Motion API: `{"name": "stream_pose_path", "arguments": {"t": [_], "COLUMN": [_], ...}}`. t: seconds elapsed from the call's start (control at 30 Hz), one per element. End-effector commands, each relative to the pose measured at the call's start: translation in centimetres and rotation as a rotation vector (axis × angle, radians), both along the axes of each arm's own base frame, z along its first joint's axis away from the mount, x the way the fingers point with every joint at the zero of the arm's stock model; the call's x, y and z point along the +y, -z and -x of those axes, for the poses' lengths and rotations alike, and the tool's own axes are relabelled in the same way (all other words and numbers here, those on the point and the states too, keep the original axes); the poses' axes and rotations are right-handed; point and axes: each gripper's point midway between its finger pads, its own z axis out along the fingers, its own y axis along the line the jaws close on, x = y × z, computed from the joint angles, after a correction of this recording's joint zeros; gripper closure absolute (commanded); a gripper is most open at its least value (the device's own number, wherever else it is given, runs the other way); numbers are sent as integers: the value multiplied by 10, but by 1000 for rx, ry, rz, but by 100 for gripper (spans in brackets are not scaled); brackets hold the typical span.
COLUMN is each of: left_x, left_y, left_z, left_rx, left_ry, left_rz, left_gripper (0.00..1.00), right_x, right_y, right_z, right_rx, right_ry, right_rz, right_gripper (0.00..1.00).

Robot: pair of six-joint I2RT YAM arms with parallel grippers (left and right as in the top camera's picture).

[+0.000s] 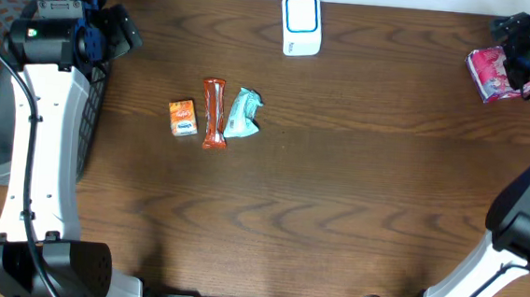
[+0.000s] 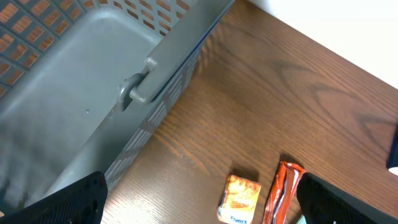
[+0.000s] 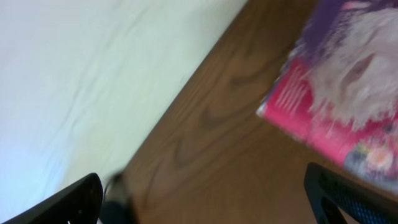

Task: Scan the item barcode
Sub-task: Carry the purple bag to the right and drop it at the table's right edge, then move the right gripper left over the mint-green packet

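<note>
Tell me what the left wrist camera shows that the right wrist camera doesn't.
Only the left wrist view shows the grey basket, the small orange box and the orange-red bar wrapper. Only the right wrist view shows the pink package, blurred, and a white surface past the table edge. Both show the brown wooden table and their own fingers wide apart with nothing between them: left gripper, right gripper.

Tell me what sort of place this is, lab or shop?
Probably a mock checkout bench, not a real shop: a white scanner at the far edge of the wooden table, three snack packs laid out mid-table, and a grey basket on the left.
</note>
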Motion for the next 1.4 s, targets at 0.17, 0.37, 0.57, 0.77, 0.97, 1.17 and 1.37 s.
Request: {"name": "stream_pose_path", "arguments": {"t": [0.17,0.37,0.57,0.77,0.97,1.17,1.37], "left_x": [9,9,9,9,9,9,9], "left_y": [-8,-8,-8,-8,-8,-8,-8], "left_z": [4,4,4,4,4,4,4], "left_rx": [-17,-17,-17,-17,-17,-17,-17], "left_ry": [-34,-34,-34,-34,-34,-34,-34], "left_rz": [-12,-12,-12,-12,-12,-12,-12], "left_gripper": [2,2,2,2,2,2,2], "right_x": [57,110,178,228,280,321,350], "right_y": [-67,-51,-27,-22,-29,-37,-34], "right_z": [39,68,105,120,116,113,115], "right_rx": [-47,48,157,191,114,29,18], "right_ry": [-290,-485,-754,-878,-988,-1063,-1097], "right_rz": [215,178,179,176,222,259,351], "right_gripper": [1,1,1,1,1,1,1]}}
